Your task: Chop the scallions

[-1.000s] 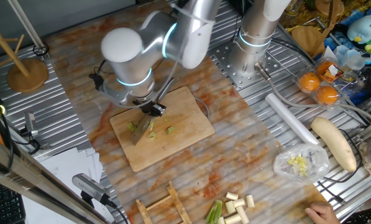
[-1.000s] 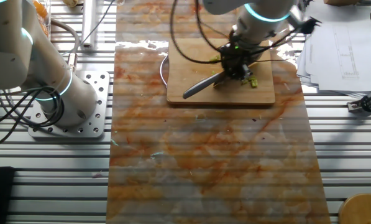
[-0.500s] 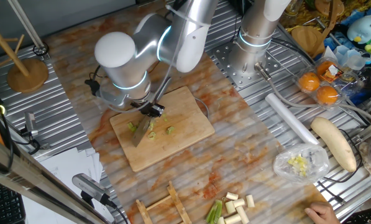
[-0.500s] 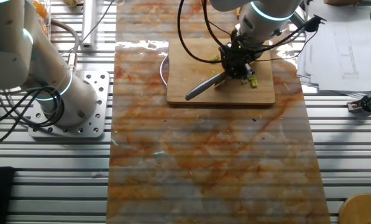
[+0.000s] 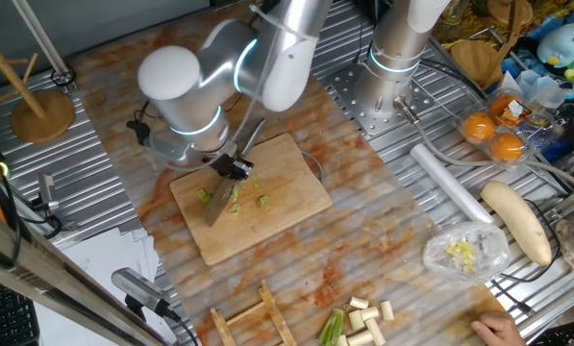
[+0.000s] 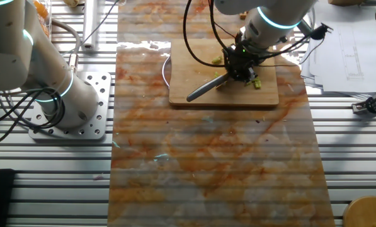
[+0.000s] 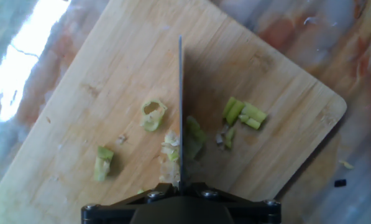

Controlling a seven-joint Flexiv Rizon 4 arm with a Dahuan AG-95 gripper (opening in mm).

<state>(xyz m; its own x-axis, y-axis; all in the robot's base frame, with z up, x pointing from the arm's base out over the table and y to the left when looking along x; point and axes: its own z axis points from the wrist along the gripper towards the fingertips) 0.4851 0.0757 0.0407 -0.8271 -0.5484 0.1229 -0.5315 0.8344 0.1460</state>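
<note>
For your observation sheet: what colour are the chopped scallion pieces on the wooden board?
Pale yellow-green chopped scallion pieces, clearest in the hand view, on the light tan wooden board.

One knife, one cutting board, two oranges, one banana-shaped vegetable.

Knife over a board strewn with scallion pieces, more stalks waiting at the desk's near edge.

The cutting board lies on the desk, with the pincer above its far-left part holding the knife, whose blade runs down onto the board among the scallions. In the hand view, pieces lie on both sides of the blade: two to its left, a cluster to its right, some touching the edge. In one fixed view, uncut stalks sit at the near edge, right of the board and well apart from it, with a plastic bag farther right.
</note>
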